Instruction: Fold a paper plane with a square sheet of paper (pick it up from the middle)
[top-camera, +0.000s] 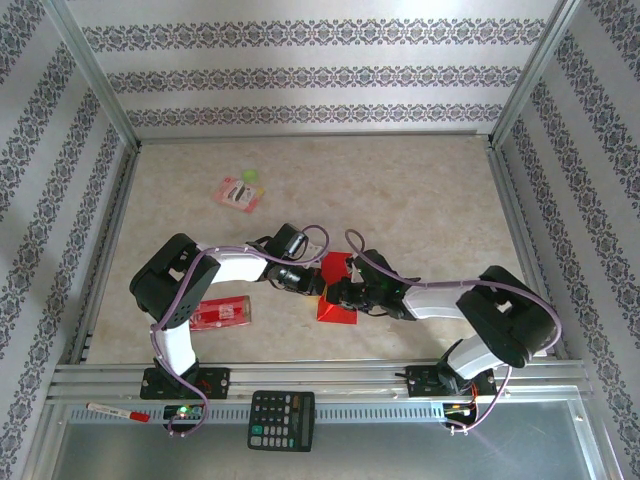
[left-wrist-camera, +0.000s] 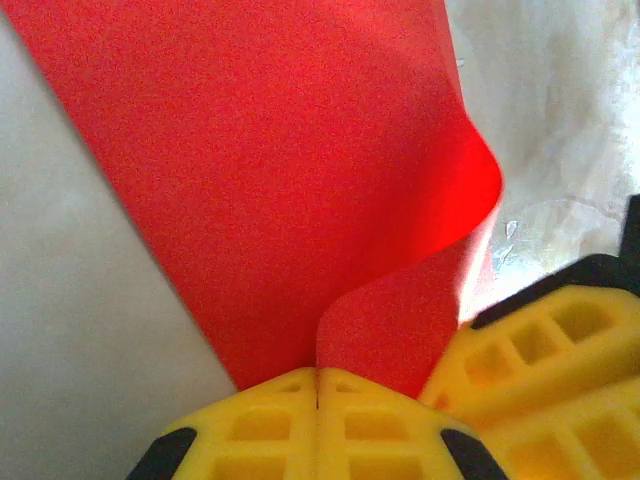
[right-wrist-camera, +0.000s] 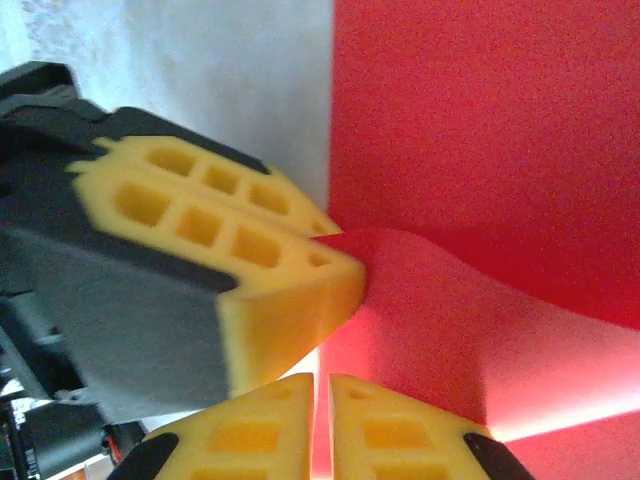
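Item 1, left pincer (left-wrist-camera: 318, 395): I read its jaws as closed flat on an edge of the square sheet of paper (left-wrist-camera: 270, 180).
Item 2, right pincer (right-wrist-camera: 320, 415): jaws slightly open at the same sheet from 3 o'clock, tips just beside the left's.
Sheet: plain red, buckled up between the two pincers, lying mid-counter (top-camera: 420, 200).
Surroundings: red packet (top-camera: 222, 314) at the sheet's 9 o'clock, pink packet (top-camera: 238, 192) at 11, calculator (top-camera: 281, 420) at 7, near the arm bases.

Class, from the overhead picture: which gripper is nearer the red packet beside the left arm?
Left. The left gripper pinches the red paper to the right of the packet; the right gripper is at the same sheet just beyond it, farther from the packet.
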